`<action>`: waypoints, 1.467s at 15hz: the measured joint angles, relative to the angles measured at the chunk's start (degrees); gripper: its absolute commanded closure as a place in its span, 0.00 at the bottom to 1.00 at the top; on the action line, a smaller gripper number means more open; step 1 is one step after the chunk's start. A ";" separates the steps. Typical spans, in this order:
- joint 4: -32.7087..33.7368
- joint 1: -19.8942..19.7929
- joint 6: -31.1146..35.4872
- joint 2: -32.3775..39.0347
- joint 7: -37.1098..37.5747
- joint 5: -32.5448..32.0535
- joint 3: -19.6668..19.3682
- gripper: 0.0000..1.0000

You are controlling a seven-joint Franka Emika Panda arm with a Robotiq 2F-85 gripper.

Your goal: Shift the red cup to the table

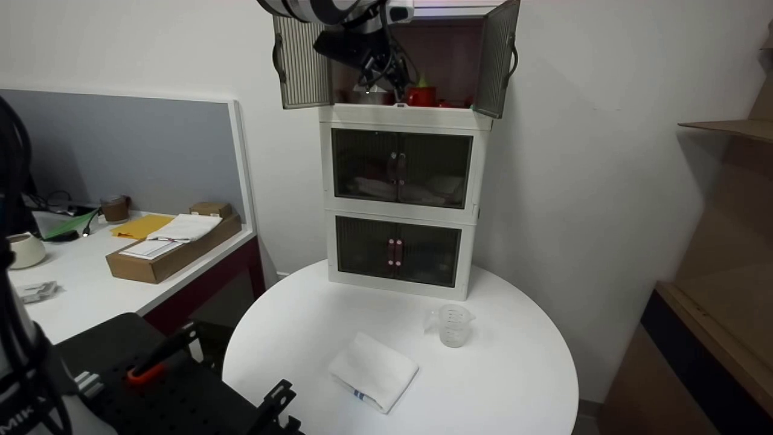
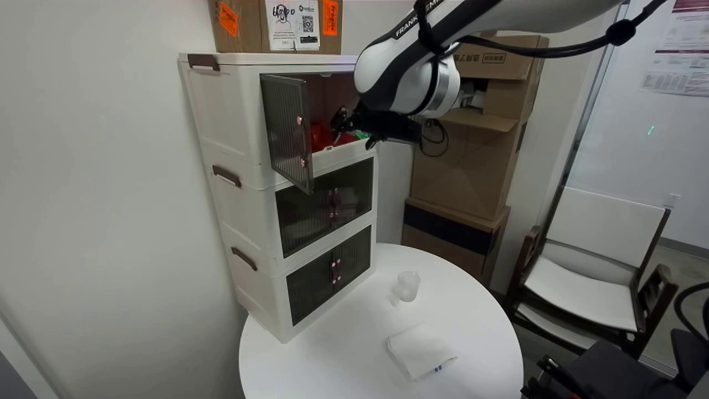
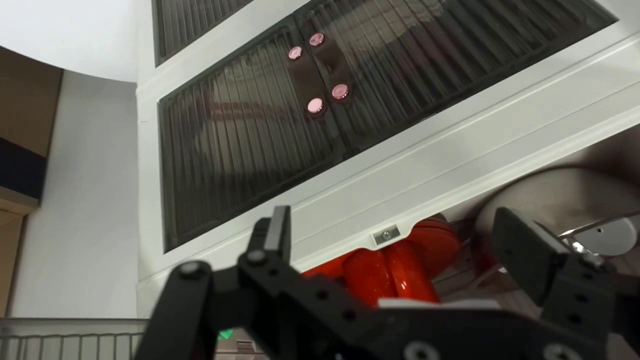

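Note:
The red cup [image 1: 421, 96] stands in the open top compartment of the white cabinet, with green showing above it. In an exterior view red ware [image 2: 318, 137] shows partly behind the cabinet door. In the wrist view the red cup [image 3: 367, 272] lies between the fingers, partly hidden by the cabinet's front lip and the gripper body. My gripper [image 3: 395, 227] is open, its fingers wide apart and empty. It also shows at the compartment's mouth in both exterior views [image 1: 384, 78] [image 2: 353, 136]. The round white table [image 1: 284, 374] stands below, also in view here [image 2: 332, 368].
The cabinet's top doors [image 1: 498, 60] [image 2: 288, 130] stand open on both sides of the arm. A metal pot [image 3: 555, 200] and more red ware [image 3: 432, 245] sit near the cup. A clear cup [image 1: 454, 326] and a folded white cloth [image 1: 374, 371] lie on the table.

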 measured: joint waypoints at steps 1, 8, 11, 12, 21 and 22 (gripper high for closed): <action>-0.01 0.05 0.93 0.11 0.00 -0.69 0.00 0.00; 0.81 0.07 5.43 1.92 -0.07 -4.70 -0.48 0.00; 2.81 -0.35 5.45 3.75 -2.24 -3.17 0.18 0.00; 3.70 -0.53 5.45 4.39 -3.51 -2.20 0.58 0.00; 13.35 -1.23 5.44 12.24 -6.95 -0.72 1.69 0.00; 14.33 -1.30 5.44 13.21 -6.95 -0.72 1.69 0.00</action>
